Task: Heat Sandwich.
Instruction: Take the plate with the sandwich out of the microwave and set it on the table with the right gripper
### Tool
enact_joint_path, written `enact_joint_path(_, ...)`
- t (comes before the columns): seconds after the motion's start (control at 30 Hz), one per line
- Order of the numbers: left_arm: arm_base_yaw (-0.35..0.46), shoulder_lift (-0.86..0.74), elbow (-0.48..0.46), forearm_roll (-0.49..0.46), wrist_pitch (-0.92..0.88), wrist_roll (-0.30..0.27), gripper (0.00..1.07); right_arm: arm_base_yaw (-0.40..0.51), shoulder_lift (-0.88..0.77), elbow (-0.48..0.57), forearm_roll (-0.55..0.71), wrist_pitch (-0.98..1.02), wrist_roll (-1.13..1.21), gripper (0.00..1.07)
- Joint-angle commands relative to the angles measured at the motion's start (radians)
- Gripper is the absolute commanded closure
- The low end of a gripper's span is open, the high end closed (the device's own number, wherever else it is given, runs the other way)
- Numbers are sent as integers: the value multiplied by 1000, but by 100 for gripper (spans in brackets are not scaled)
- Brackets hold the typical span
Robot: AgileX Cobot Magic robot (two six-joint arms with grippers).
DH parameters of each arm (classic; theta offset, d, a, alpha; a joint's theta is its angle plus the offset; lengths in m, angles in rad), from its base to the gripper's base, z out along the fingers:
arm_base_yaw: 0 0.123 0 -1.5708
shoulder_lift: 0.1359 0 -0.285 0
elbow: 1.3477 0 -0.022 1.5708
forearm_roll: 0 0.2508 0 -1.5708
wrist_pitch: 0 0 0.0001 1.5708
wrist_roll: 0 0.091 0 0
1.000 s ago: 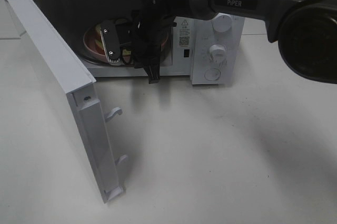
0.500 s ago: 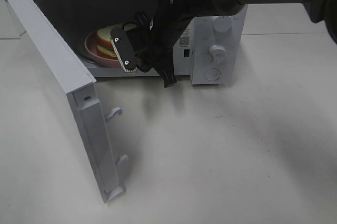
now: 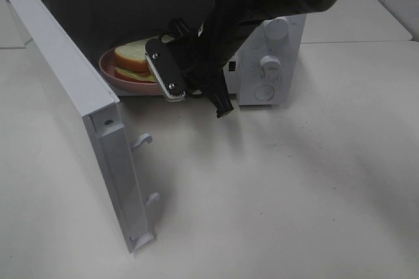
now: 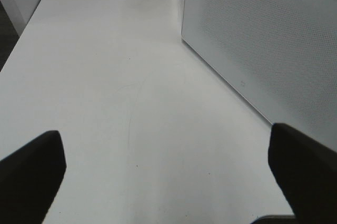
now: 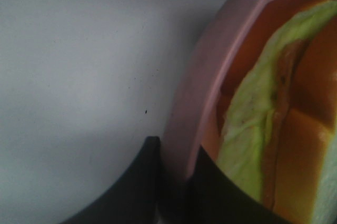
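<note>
Gripping the pink plate's [image 3: 124,77] rim, the right gripper [image 5: 176,182] fingers seemingly clamp it, sandwich [image 3: 136,61] aboard, inside the open microwave [image 3: 262,50]; next, pull it out; left gripper [image 4: 168,176] fingers spread over the desk [image 4: 116,77].

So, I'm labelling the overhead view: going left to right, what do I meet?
Open microwave door → pink plate → sandwich → right gripper → control knobs.

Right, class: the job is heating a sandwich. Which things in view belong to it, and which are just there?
Belongs to the job:
sandwich
pink plate under it, rim pinched by right pincer
microwave, door open

Just there:
white table
left pincer, open, idle
</note>
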Motion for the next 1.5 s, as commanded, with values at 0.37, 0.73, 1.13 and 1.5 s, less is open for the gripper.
enact_joint_path(0.37,3,-6,4,-1,-12,-3,9,-10,-125,124,78,-54,-63,107)
enact_joint_path(0.73,3,-6,4,-1,-12,-3,9,-10,-231,252,79,-98,-63,107)
enact_joint_path(1.13,3,-6,4,-1,-12,-3,9,-10,-349,389,79,-132,-63,107)
enact_joint_path(1.5,3,-6,4,-1,-12,-3,9,-10,-469,539,75,-165,-63,107)
